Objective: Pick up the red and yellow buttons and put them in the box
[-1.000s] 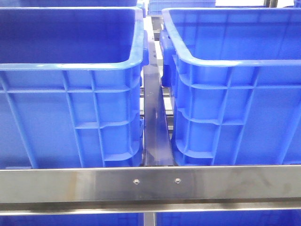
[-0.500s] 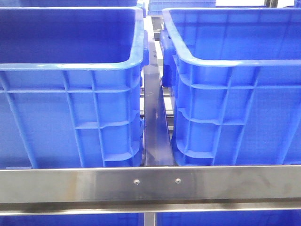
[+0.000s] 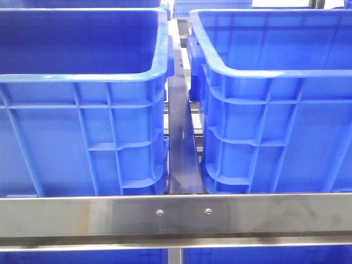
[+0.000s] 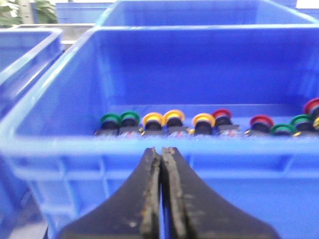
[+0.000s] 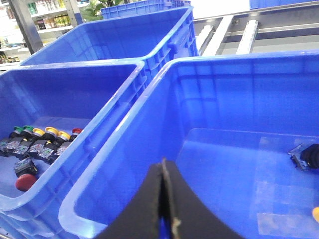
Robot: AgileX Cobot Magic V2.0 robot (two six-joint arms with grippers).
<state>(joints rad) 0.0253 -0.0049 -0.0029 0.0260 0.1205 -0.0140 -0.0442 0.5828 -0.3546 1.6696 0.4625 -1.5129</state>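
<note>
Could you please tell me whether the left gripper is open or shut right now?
Shut. In the left wrist view the left gripper has its two dark fingers pressed together with nothing between them, short of the blue crate holding the buttons.

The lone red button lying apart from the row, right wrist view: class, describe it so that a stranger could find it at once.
Start at the left blue bin, the one holding a row of buttons on its floor. Follow that row to its near end, past the black-bodied button. The lone red button lies there apart from the row, close to the bin's near wall; unlike the others it shows only a plain red dome.
</note>
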